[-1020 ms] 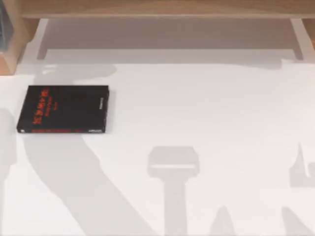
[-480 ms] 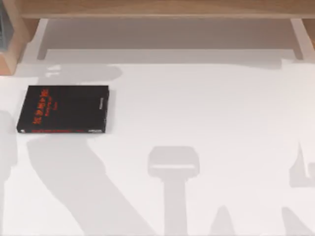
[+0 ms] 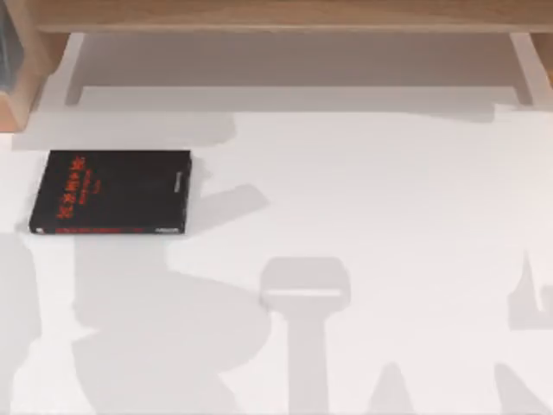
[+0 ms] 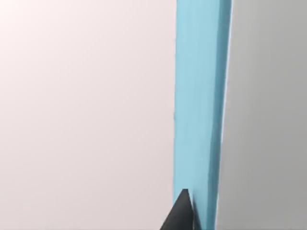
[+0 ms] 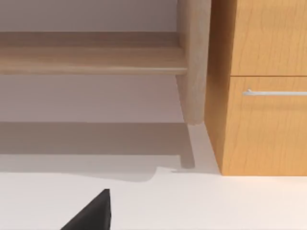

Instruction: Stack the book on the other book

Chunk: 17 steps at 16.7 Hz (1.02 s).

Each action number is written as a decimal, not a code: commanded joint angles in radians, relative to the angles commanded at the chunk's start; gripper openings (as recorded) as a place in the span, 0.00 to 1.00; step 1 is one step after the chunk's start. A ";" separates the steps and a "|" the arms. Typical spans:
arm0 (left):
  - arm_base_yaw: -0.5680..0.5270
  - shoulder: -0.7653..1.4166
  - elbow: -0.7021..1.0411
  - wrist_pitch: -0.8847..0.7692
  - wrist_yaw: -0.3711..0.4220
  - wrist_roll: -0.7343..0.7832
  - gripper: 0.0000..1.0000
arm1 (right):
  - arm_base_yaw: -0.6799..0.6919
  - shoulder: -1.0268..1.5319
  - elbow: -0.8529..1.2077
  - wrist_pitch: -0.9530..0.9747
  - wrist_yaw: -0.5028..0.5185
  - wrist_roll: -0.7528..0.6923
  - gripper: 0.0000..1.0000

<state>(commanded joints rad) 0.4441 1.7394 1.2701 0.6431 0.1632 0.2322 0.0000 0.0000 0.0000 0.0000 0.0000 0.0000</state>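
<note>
Shadows have shifted on the white table (image 3: 371,216) since a second ago: the dark shape at the top view's left has spread and now reaches past the black book (image 3: 112,192), while that book has not moved. It lies flat at the table's left, its long axis running left to right, the red strip along its near edge and the red lettering near its left end.

From the left wrist view, the teal book (image 4: 199,110) appears as a tall narrow blue band seen nearly edge-on, its long axis running away from the left claw (image 4: 181,213). A dark fingertip (image 4: 180,211) lies against the book's near end; I cannot tell whether the claw is pinching it.

A wooden shelf (image 3: 276,15) runs along the table's far edge. On the right wrist view, a wooden cabinet (image 5: 261,96) with a metal handle (image 5: 273,93) stands beside a shelf post (image 5: 194,62). One dark fingertip of the right claw (image 5: 93,213) hangs over bare table; I cannot tell its state.
</note>
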 joint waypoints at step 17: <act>-0.364 -0.263 -0.773 0.003 -0.381 0.928 0.00 | 0.000 0.000 0.000 0.000 0.000 0.000 1.00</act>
<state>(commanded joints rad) 0.0797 1.4759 0.4968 0.6456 -0.2176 1.1600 0.0000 0.0000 0.0000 0.0000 0.0000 0.0000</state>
